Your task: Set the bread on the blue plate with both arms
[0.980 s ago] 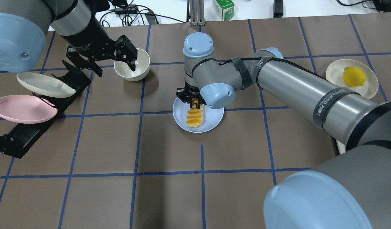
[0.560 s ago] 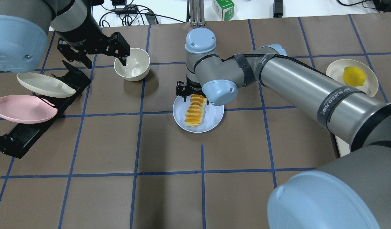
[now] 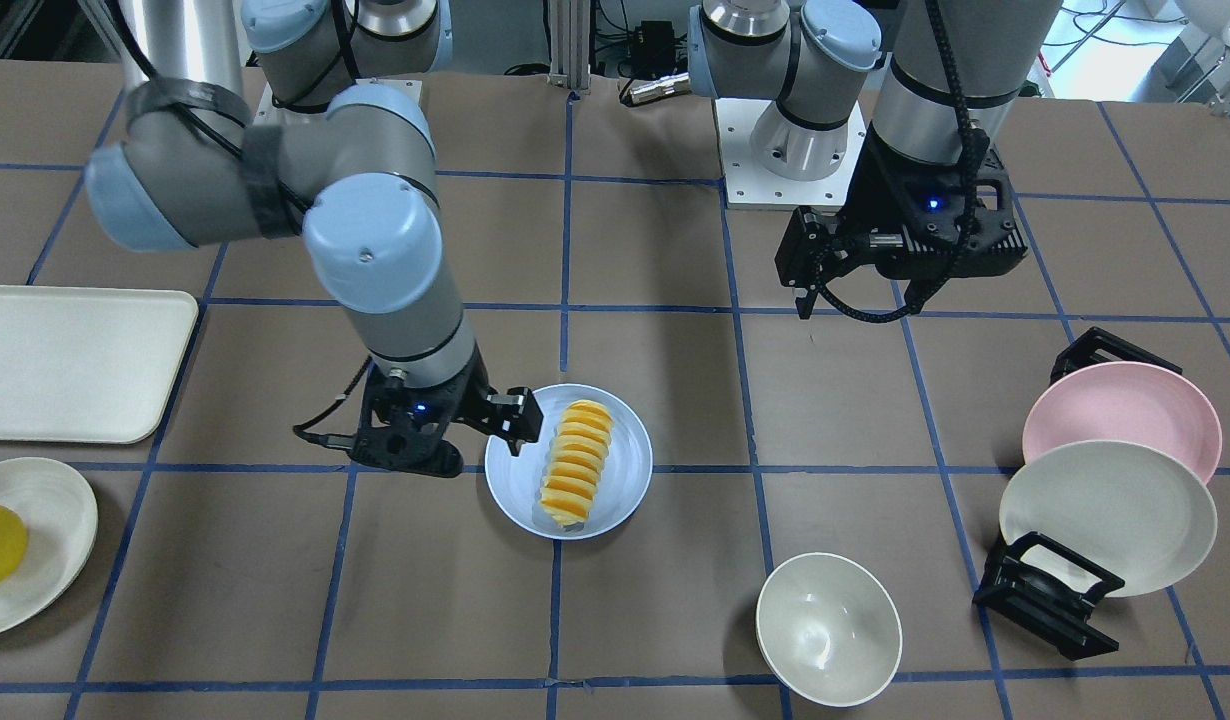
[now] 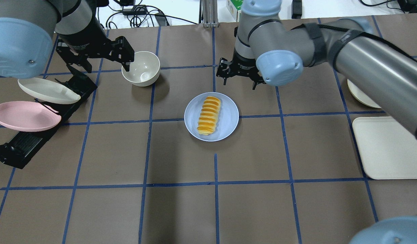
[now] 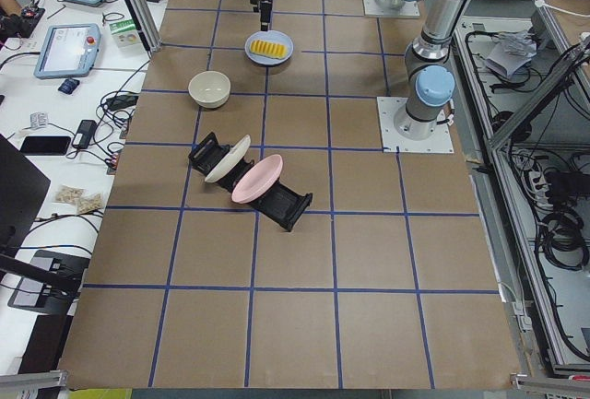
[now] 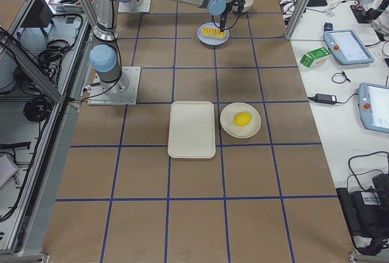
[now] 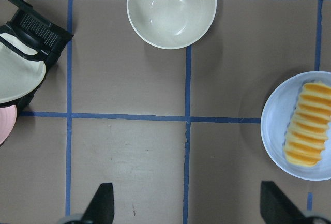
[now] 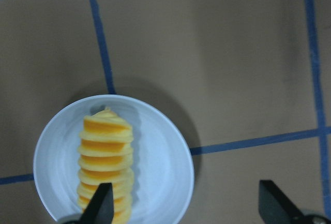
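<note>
Apparently finished: the bread (image 4: 208,115) lies on the blue plate (image 4: 229,117) toward the desk's far edge, with the right gripper (image 4: 239,80) and left gripper (image 4: 107,67) hovering clear, both released and empty.

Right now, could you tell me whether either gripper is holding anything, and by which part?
Nothing is held. The left gripper and the right gripper are both open and empty; the bread lies free on the blue plate.
</note>
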{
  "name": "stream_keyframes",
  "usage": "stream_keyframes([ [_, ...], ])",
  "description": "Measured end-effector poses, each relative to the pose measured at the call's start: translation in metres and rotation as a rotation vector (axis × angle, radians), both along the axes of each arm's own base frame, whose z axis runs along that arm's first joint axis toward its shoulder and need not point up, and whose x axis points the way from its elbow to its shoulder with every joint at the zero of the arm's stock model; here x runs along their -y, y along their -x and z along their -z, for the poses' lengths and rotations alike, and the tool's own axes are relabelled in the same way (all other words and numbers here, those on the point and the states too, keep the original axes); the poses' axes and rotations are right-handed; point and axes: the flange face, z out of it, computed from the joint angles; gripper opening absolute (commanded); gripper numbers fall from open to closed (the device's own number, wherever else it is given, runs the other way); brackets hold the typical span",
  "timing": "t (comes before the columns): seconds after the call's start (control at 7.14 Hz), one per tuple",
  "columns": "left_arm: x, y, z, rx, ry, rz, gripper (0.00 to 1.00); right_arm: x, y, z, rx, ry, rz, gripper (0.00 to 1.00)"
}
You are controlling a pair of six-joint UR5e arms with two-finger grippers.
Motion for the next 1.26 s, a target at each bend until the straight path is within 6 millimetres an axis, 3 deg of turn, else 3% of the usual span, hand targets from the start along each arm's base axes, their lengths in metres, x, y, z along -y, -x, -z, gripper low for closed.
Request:
stream_keyframes([
  [0.28,-0.002,0.000,0.001,0.000,-0.003,0.001,1.00,-0.026,0.072,-0.063,-0.026,-0.054,-0.048,1.00],
  [0.56,-0.004,0.000,0.002,0.000,-0.005,0.001,1.00,-0.075,0.114,-0.118,-0.063,-0.109,-0.065,1.00],
  [0.84,-0.004,0.000,0.002,0.000,-0.005,0.001,1.00,-0.113,0.118,-0.152,-0.069,-0.110,-0.078,1.00],
  [1.26,-0.002,0.000,0.005,0.001,-0.010,0.001,1.00,-0.121,0.119,-0.146,-0.061,-0.125,-0.081,1.00],
])
